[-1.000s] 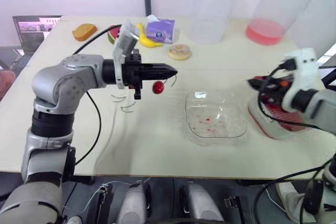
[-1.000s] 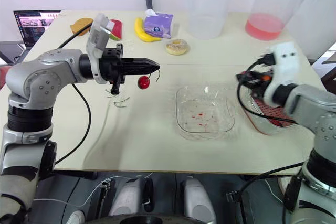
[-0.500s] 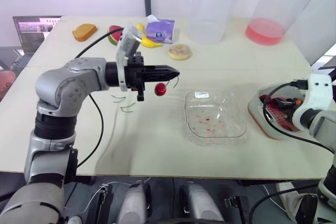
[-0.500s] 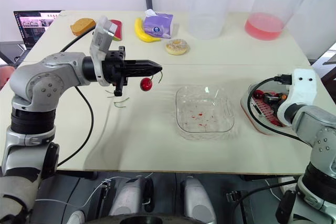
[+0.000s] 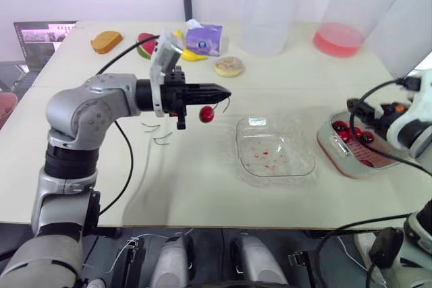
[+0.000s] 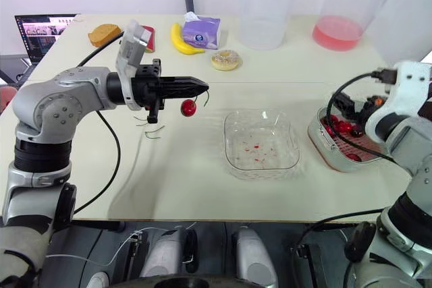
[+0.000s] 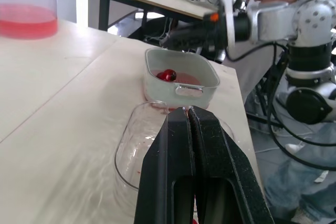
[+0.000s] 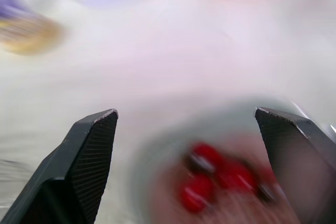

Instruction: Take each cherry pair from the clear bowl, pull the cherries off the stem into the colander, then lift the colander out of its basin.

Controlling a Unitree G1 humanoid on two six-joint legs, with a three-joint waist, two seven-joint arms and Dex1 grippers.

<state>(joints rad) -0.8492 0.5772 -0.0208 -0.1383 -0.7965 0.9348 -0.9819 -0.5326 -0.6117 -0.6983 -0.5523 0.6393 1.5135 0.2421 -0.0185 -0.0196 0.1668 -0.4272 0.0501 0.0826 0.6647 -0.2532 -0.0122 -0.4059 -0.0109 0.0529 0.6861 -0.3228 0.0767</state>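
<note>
Left gripper (image 5: 226, 92) jaws clamped together, pinching stem (image 5: 225, 104); single cherry (image 5: 206, 114) dangling at 7 o'clock of tips. Right gripper (image 8: 185, 111) jaws spread wide, facing colander (image 5: 347, 148) (wrist picture smeared, cherries there just red blobs). Colander partly masked by right arm and cable, seated in basin (image 5: 325, 148). Clear bowl (image 5: 244, 146) at 9 o'clock of basin, red flecks inside. Purple tissue pack (image 5: 204, 37) print unreadable.

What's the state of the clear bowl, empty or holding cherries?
Empty: the clear bowl holds nothing but a few red specks on its bottom.
</note>
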